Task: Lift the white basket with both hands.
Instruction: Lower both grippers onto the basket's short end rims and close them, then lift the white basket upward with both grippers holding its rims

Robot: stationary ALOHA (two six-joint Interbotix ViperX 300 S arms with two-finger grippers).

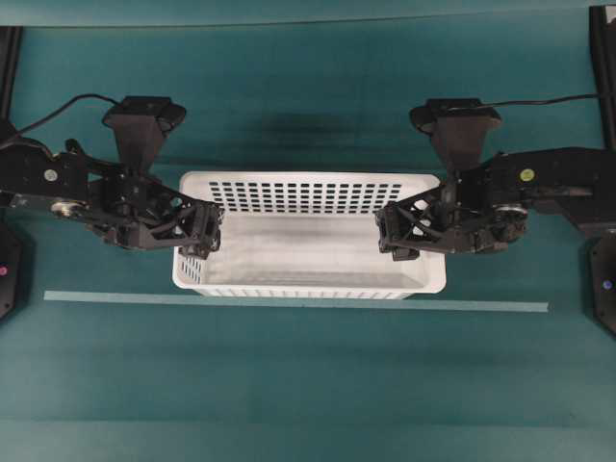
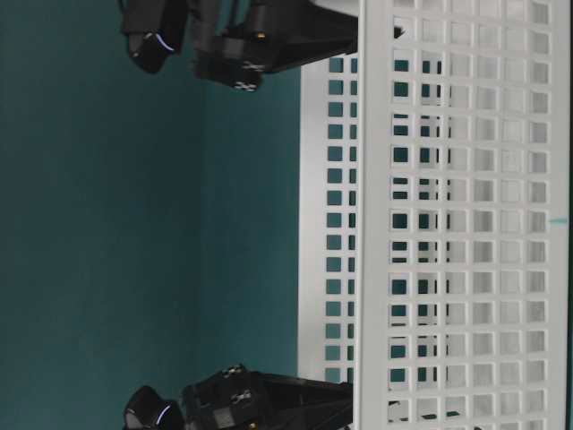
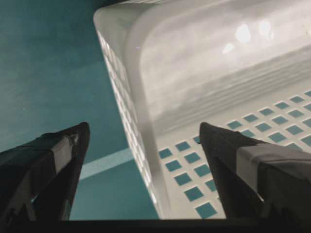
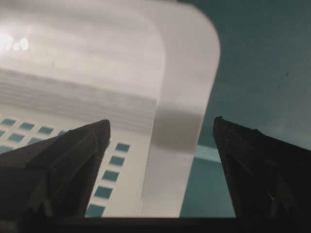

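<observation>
Each open hand straddles a short end wall of the white basket (image 1: 308,236): left hand (image 1: 204,236) and right hand (image 1: 390,236) oppose across its long axis.

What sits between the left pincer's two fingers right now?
The white basket end wall and rolled rim: in the left wrist view one finger is outside over the green table, the other inside. Nothing else.

My desk (image 1: 308,385) is covered edge to edge in a teal cloth. A thin, pale strip of tape (image 1: 481,306) runs straight across it from side to side. Dark upright posts (image 1: 10,58) stand at both far corners.
</observation>
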